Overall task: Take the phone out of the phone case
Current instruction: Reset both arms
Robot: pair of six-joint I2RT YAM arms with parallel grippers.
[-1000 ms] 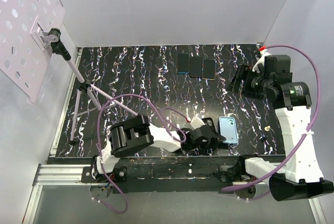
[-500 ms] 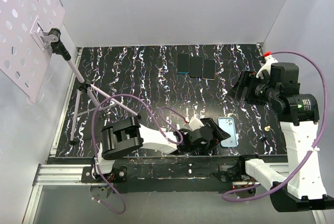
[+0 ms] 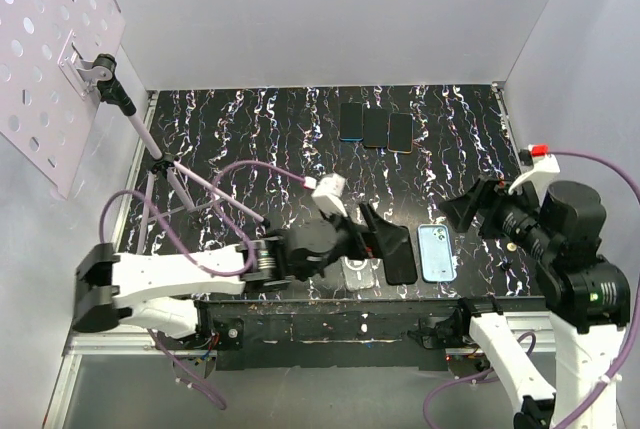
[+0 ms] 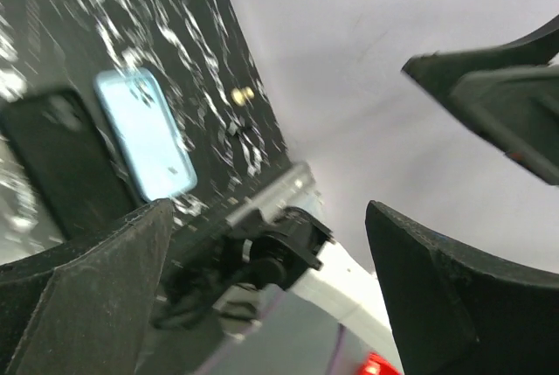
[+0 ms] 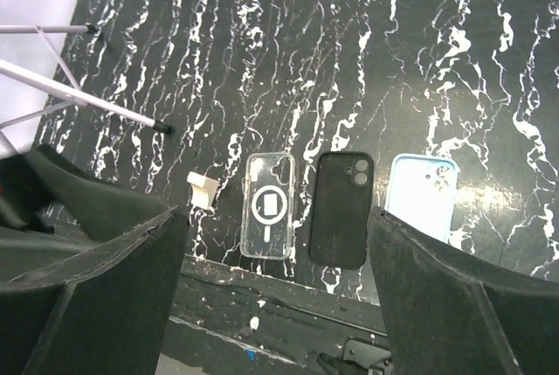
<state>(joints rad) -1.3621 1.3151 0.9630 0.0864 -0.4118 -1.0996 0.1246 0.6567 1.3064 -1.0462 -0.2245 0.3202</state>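
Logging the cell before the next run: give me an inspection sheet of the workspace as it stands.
Surface: black tabletop with white marbling.
Job's things: clear case, black case and light-blue case lie side by side at the near edge. The clear one looks empty; whether the others hold a phone cannot be told.
Clutter: three dark phones in a row at the far edge; small white piece beside the clear case.
Grippers: left gripper and right gripper open, holding nothing.
Cables: purple cable loops above the table by the left arm.
Surroundings: tripod with perforated panel at left; white walls.
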